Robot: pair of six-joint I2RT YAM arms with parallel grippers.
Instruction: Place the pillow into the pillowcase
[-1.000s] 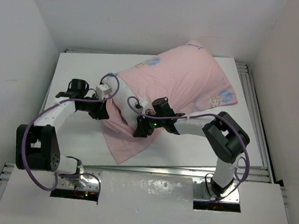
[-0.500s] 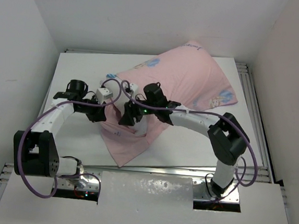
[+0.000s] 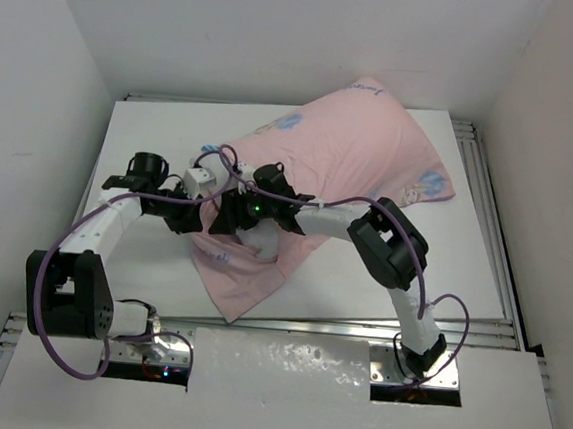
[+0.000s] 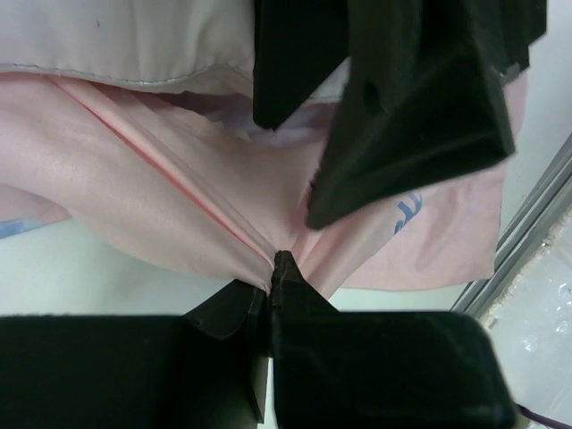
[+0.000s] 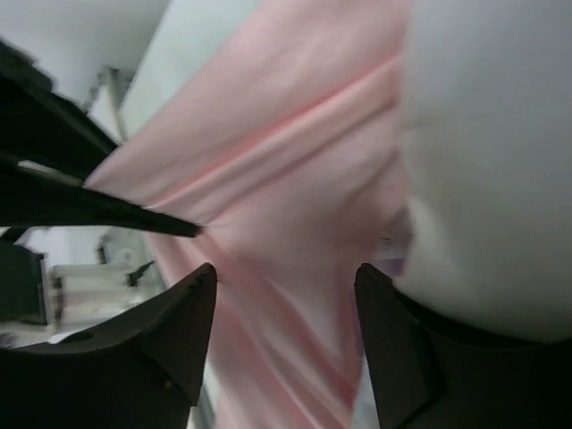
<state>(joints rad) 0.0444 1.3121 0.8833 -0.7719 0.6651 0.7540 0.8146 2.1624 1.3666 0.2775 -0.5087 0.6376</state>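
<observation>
Top external shows the pillowcase point(image 3: 362, 151) lying diagonally across the desk point(image 3: 153, 133), pink side up and puffed out by the pillow inside (only a bit of white pillow point(image 3: 256, 242) pokes out at the near-left mouth). Left fingers point(image 4: 275, 266) are pinched fully closed on a fold of the pillowcase hem, pulling it taut. Right fingers point(image 3: 224, 214) are spread partway open right at that mouth, holding nothing, with pink cloth between them and the white corner just beside. I'd say this is the last stuffing step. Next move probably needs the right one to shove that exposed corner in, or grab the other hem edge and drag it over, while the left lets go of its pinch
</observation>
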